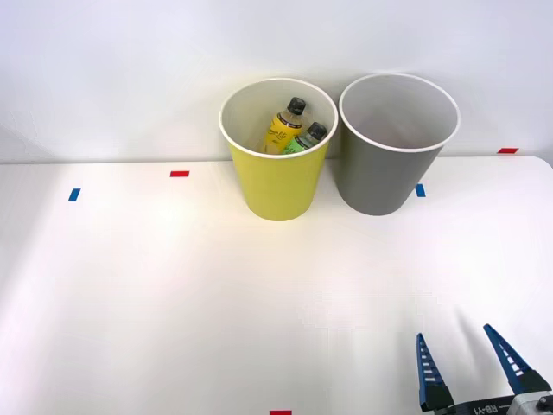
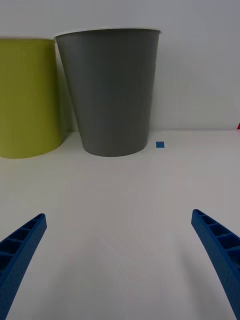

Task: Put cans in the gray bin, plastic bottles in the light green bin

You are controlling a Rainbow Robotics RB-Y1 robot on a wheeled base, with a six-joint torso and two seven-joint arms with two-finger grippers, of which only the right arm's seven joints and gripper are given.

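The right claw is hanging low over the near right part of the table, its two blue ribbed fingers spread wide apart and holding nothing. It is pointing toward the gray bin, which is standing well ahead of it at the back of the table, with bare white surface lying between them.

Just beside the gray bin, on the robot's left and nearly touching it, the light green bin is standing upright. Inside it the two plastic bottles are leaning against each other, dark caps up: the yellow bottle and the green-labelled bottle. So the bottle half of the job is looking finished. The gray bin's inside is showing only gray wall from the front view; its floor is hidden, so whether the can is lying in there I cannot tell.

Judging from this, the sorting is either ending or waiting on the can. The next move is calling for finding that can; failing one on the table, the arm is free to pull away.

The table is white and smooth, marked with small tape tabs: blue tape, red tape and another blue tab by the gray bin's base. A plain pale wall is rising behind.
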